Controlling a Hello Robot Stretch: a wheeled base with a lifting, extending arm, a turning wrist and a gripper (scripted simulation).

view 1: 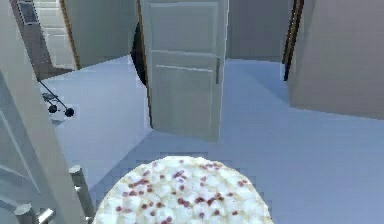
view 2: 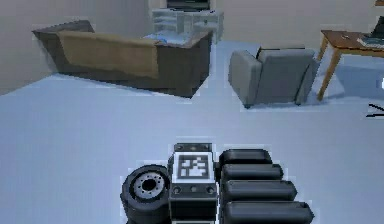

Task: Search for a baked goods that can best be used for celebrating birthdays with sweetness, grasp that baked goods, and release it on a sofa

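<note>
A round white cake (view 1: 183, 192) speckled with red lies at the bottom middle of the forward view, against the grey-blue floor. In the arm side view the arm (view 2: 250, 185) shows as stacked dark blocks at the bottom edge, with a white square with black marks (view 2: 193, 165) on it. Left of that square sits the gripper's (view 2: 147, 192) dark round body; its far end is not clear, but it holds the round white cake. A brown and dark sofa (view 2: 120, 55) stands at the arm side view's upper left, across bare floor.
A white door (view 1: 184, 65) stands ajar straight ahead, with a white door frame (view 1: 30, 150) close at the forward view's left and a small wheeled thing (view 1: 57, 102) beyond. A grey armchair (view 2: 272, 75), a wooden table (view 2: 350, 45) and a low cabinet (view 2: 185, 20) stand past the sofa.
</note>
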